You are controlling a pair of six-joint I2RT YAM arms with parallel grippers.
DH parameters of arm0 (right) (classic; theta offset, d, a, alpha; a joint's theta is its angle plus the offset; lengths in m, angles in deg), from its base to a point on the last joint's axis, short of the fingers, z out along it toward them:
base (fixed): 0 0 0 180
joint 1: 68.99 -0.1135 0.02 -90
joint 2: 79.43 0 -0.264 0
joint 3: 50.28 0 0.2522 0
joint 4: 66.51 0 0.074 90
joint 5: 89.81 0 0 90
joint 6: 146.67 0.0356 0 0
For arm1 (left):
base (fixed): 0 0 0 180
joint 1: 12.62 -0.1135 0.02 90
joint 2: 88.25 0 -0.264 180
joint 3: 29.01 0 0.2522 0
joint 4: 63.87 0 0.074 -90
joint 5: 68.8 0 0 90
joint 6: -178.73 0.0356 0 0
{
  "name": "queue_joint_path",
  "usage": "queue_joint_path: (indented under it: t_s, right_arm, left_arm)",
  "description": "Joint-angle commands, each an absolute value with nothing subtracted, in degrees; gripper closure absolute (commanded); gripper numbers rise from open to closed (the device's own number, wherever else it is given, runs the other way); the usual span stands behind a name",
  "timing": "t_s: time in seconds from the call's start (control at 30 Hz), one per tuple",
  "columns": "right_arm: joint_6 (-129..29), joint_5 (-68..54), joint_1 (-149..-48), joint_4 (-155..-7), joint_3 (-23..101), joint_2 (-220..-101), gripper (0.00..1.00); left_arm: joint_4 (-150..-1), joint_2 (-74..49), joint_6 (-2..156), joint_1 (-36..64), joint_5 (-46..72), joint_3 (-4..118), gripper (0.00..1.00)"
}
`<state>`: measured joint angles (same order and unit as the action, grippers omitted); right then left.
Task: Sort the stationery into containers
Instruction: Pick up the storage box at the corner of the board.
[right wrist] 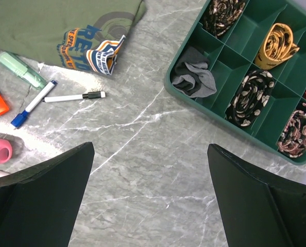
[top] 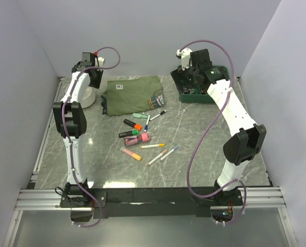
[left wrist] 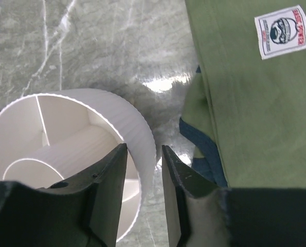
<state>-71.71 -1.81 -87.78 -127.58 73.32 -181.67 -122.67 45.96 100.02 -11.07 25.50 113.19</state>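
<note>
The stationery lies loose mid-table: an orange-and-black highlighter (top: 132,124), a green one (top: 129,134), a pink one (top: 141,138), a pink-orange one (top: 131,154) and thin white pens (top: 153,146). The right wrist view shows a blue-capped pen (right wrist: 34,103), a black-capped pen (right wrist: 73,96) and a mint highlighter (right wrist: 21,70). The white round tub (top: 91,99) with dividers (left wrist: 106,105) stands at the back left. My left gripper (left wrist: 145,148) (top: 93,77) straddles the tub's wall, one finger inside and one outside, narrowly apart with a gap on both sides. My right gripper (right wrist: 150,149) (top: 183,78) is wide open and empty above bare table.
A folded olive-green shirt (top: 132,94) (left wrist: 255,113) lies right of the tub and behind the pens. A dark green compartment tray (top: 199,98) (right wrist: 235,125) of small rolled items stands at the back right. White walls close in the table.
</note>
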Motion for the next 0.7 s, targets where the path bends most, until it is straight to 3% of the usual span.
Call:
queue_joint_path:
  t_s: [0.0,0.27,0.57,0.67]
  right_arm:
    - [-71.17,-1.48,-87.54,-127.47,74.93,-182.0,0.0]
    - [-71.17,-0.96,-87.62,-127.12,74.22,-181.56,0.01]
    - [-71.34,-0.52,-87.71,-127.29,73.61,-180.69,0.02]
    - [-71.43,-0.25,-87.71,-127.2,72.99,-179.98,0.02]
  left_arm:
    - [-121.14,47.1,99.89,-11.12,27.44,115.97,0.63]
    - [-120.88,47.02,100.51,-11.12,29.81,114.22,0.67]
    - [-119.73,46.31,100.24,-11.12,29.9,111.32,0.79]
    - [-119.73,45.26,100.07,-11.03,29.55,110.44,0.93]
